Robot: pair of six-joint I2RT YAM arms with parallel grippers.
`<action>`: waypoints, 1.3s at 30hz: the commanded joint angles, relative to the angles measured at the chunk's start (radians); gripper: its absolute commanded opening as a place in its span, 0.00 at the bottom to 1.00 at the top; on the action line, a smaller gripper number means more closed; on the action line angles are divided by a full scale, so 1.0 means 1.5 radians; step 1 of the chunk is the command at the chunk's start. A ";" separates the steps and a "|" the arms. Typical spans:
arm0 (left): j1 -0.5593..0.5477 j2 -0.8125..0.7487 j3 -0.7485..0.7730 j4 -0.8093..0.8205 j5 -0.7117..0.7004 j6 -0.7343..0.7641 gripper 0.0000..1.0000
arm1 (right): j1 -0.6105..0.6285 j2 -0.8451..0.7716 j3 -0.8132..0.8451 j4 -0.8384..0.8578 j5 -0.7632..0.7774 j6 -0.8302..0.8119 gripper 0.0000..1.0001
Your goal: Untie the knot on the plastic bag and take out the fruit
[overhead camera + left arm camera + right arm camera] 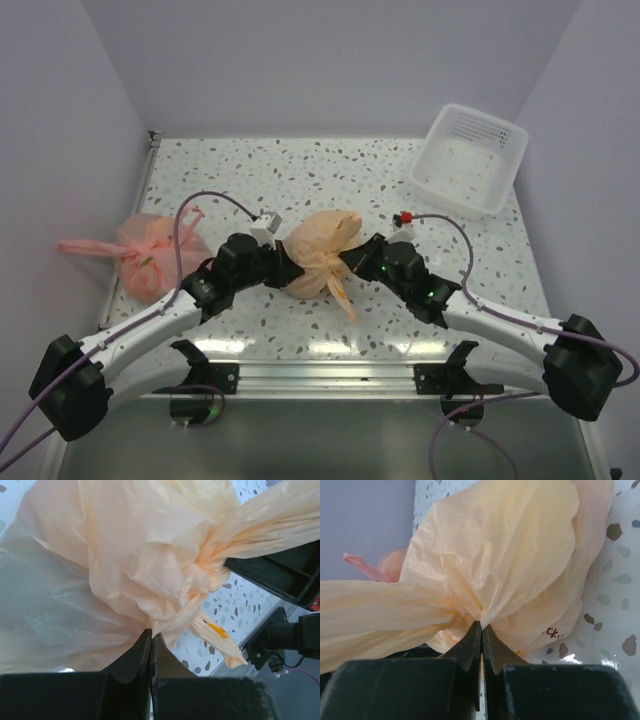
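The pale peach-orange plastic bag (322,250) sits at the table's middle, between both grippers. Its knot (202,577) is a twisted bunch with a handle ear (220,640) trailing down toward the front. My left gripper (283,262) is at the bag's left side, jaws shut on a pinch of bag film just below the knot (151,632). My right gripper (350,258) is at the bag's right side, jaws shut on bag film (481,624) next to the stretched handle ear (375,610). The fruit is hidden inside the bag.
A pinker, salmon-red tied bag (150,250) lies at the table's left edge. A white perforated basket (468,158) stands at the back right. The table's metal front rail (320,375) runs between the arm bases.
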 commanded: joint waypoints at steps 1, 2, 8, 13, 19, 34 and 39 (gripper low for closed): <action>0.005 -0.029 0.035 -0.078 -0.101 0.041 0.00 | -0.008 -0.108 0.016 -0.134 0.136 -0.056 0.00; 0.011 -0.030 0.042 -0.094 -0.122 0.049 0.00 | -0.020 -0.127 0.025 -0.170 0.155 -0.066 0.00; 0.235 0.044 0.091 -0.178 -0.064 0.106 0.00 | -0.093 -0.217 0.093 -0.424 0.218 -0.043 0.00; 0.280 0.103 0.152 -0.158 -0.014 0.118 0.00 | -0.103 -0.192 0.099 -0.405 0.104 -0.047 0.00; 0.239 0.018 0.158 -0.143 0.032 0.088 0.64 | -0.101 -0.124 0.131 -0.343 -0.002 -0.068 0.00; 0.006 -0.059 0.043 -0.060 -0.157 -0.197 0.87 | -0.067 -0.099 0.120 -0.274 -0.014 -0.064 0.00; -0.025 -0.010 0.026 0.000 -0.201 -0.239 0.85 | -0.051 -0.088 0.107 -0.245 -0.019 -0.056 0.00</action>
